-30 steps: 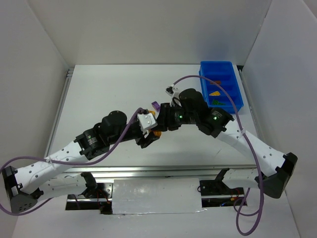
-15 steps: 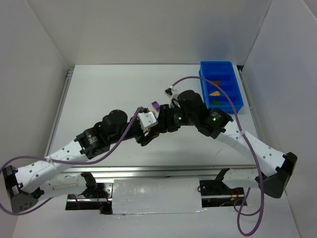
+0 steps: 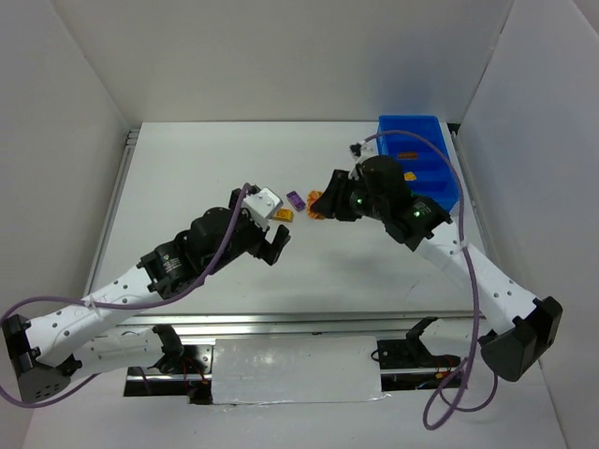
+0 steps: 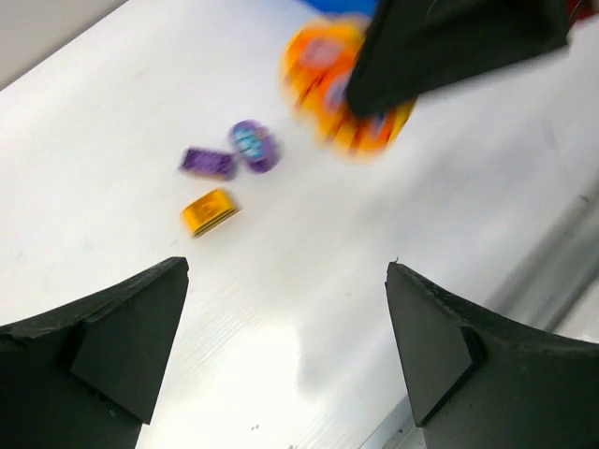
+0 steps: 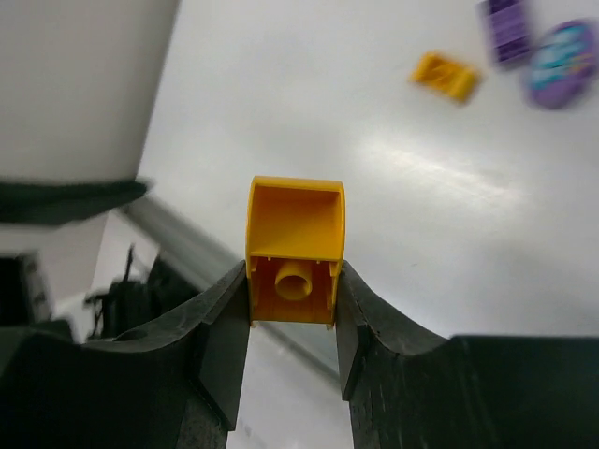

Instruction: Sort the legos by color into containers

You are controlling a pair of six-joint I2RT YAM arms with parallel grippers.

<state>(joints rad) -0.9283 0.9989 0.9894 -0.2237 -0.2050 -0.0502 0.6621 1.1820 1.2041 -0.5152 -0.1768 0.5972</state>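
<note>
Item under inspection: one orange brick (image 5: 295,253). It sits clamped between the two fingers of my right end effector (image 5: 293,290). The fingers press on its opposite side walls. Its hollow underside, with one round tube in it, faces the wrist camera. The brick is off the tabletop (image 3: 187,178). In the top view it hangs between the loose bricks and the blue tray (image 3: 409,121), just beside the loose purple ones and apart from the tray.

Loose bricks on the tabletop, three noted. A flat yellow brick (image 4: 209,210) lies nearest my left arm. A small rectangular purple brick (image 4: 208,163) lies just beyond it. A round purple piece (image 4: 254,146) lies just beside the purple brick; I cannot tell whether the two touch. None of the three touches either end effector.

My left end effector (image 4: 281,327) is released: its fingers stand wide apart with nothing between them. It hovers above bare tabletop, near the three loose bricks and pointed toward them.

The blue tray stands at the far right corner of the tabletop. An orange piece and a yellow piece show in two of its compartments. My right arm hides its nearer part, so I cannot report on the contents there.
</note>
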